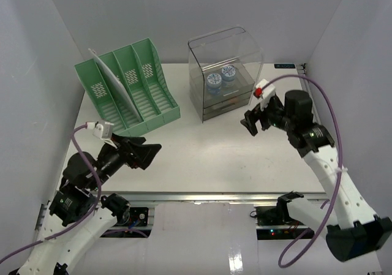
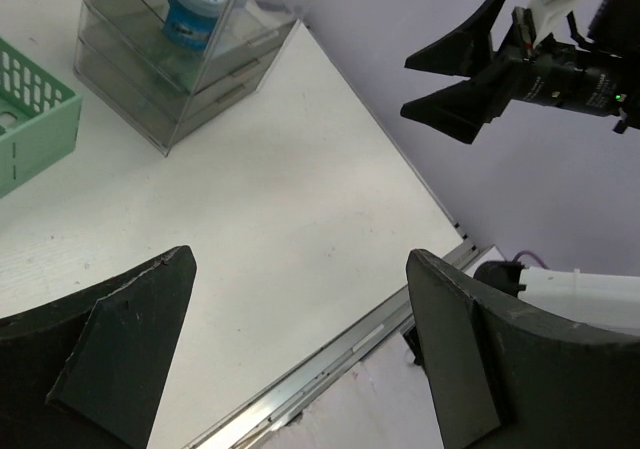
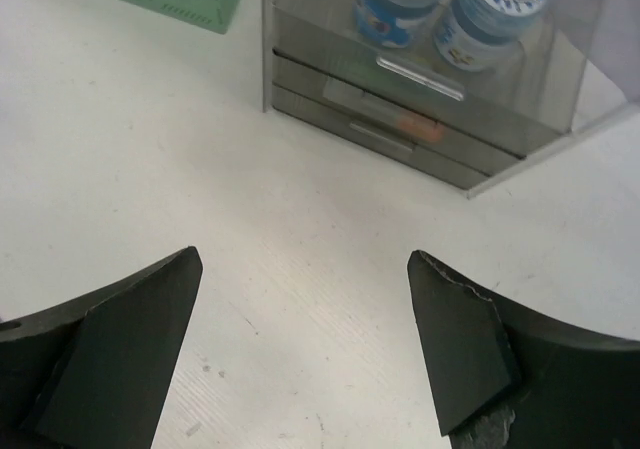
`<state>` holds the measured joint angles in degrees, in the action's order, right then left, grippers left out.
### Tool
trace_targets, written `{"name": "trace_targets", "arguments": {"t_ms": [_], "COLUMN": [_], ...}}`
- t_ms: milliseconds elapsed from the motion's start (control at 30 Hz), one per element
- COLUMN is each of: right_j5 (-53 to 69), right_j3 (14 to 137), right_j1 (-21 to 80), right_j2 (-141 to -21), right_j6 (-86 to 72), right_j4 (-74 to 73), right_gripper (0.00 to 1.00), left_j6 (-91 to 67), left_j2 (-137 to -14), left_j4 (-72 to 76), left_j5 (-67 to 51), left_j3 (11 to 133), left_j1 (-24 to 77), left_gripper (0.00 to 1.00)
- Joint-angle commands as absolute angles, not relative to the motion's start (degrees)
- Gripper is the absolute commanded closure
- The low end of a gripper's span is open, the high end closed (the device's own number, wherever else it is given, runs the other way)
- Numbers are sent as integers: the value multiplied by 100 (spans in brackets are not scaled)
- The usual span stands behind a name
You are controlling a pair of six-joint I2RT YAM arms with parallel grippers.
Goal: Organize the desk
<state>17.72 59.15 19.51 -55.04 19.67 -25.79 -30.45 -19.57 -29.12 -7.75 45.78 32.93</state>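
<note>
My left claw (image 1: 153,155) is released, its jaws spread wide with nothing between them. Under it lies only the bare white desk (image 1: 202,165), which runs from the metal rail (image 1: 214,196) behind both claws out to the far wall. Beyond that claw and off to its left stands the green file rack (image 1: 138,91), with a white sheet (image 1: 110,84) leaning in one of its left-hand slots. Further right, just past the tips of my right claw (image 1: 250,127), sits the clear drawer box (image 1: 223,73) with two blue-lidded jars (image 1: 220,77) on its top shelf. The right wrist view hints at something orange in a drawer below them, too blurred for me to name. The right claw is also released and empty.

I see nothing loose under or between the claws, and everything in view sits in the rack or the box. So I judge the sorting to be at or near its end. The next move calls for a look around for any stray item, then drawing both arms back toward the rail.

The left arm is folded low, its wrist pointing right across the desk and hovering above the surface. The right arm rises tall from its base, the wrist bent left and downward at the patch in front of the box. The claws face each other, well apart.
</note>
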Motion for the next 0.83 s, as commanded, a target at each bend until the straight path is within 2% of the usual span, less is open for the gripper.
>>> {"name": "trace_targets", "arguments": {"t_ms": [0,267,800], "right_j5": [243,-857,-1123], "right_j3": [5010,4515,4136], "right_j1": [1943,1925,1811], "right_j2": [-4685,-4270,-4226], "right_j6": [1570,817,986], "right_j4": [-2217,-2201,-1724], "right_gripper": [10,10,10], "left_j6": [-2553,-2162,-2054], "left_j2": [-2286,-2320,-1484], "left_j4": [-2680,-2408,-2320], "left_j5": [-1456,-1695,-1381], "left_j3": [4200,3637,3221], "left_j1": [3296,3296,3296], "left_gripper": [2,2,2]}}
